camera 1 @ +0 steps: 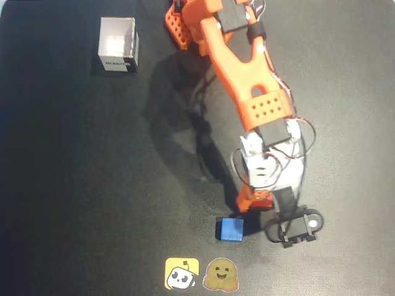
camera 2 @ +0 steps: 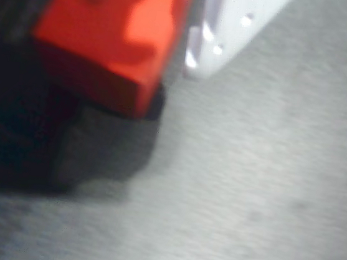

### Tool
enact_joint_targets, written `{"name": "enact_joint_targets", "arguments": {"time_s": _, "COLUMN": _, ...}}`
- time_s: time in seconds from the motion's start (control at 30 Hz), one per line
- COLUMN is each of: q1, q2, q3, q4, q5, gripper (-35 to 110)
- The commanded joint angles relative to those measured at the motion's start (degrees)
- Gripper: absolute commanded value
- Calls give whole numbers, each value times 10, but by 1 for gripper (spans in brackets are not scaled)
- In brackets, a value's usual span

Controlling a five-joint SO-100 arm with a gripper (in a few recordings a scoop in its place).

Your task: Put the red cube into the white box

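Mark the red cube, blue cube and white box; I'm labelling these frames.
red cube (camera 2: 102,40): wrist view, its front face.
blue cube (camera 1: 230,229): overhead view, its top face.
white box (camera 1: 118,64): overhead view, its labelled side wall.

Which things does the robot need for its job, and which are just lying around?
For the job:
- red cube, at the gripper
- white box, far off near the top left of the overhead view

Just lying about:
- blue cube
- yellow sticker
- smiley sticker

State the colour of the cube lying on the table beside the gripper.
Blue. The cube shows best in the overhead view, just left of the gripper.
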Motion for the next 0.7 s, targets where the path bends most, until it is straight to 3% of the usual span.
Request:
{"name": "enact_joint_targets", "arguments": {"time_s": 0.0, "q1": -7, "q2": -6, "q3": -32, "q4": -6, "q5": 9, "gripper": 27}}
{"name": "enact_joint_targets", "arguments": {"time_s": 0.67, "q1": -2, "q2": -18, "q3": -4, "q4": 11, "q5": 8, "gripper": 24}}
